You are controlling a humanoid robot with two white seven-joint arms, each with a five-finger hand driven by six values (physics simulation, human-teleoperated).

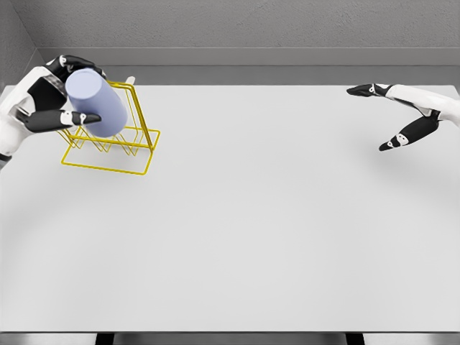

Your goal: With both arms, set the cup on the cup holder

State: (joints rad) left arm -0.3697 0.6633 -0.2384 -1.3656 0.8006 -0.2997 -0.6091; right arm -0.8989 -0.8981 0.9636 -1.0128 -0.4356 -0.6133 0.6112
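Gripping the lavender cup [96, 102], the left hand [54, 97] wraps it with curled fingers, tilted over the yellow wire cup holder [115, 144] at the white table's [273, 230] far left. Right hand [406, 115] hovers splayed, empty, near the right edge; broad bare tabletop between.

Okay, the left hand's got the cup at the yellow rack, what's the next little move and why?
Probably ease the cup down onto the yellow wire rack. The left hand holds it tilted right over the rack's prongs, so little travel seems left. The right hand hangs open far off.
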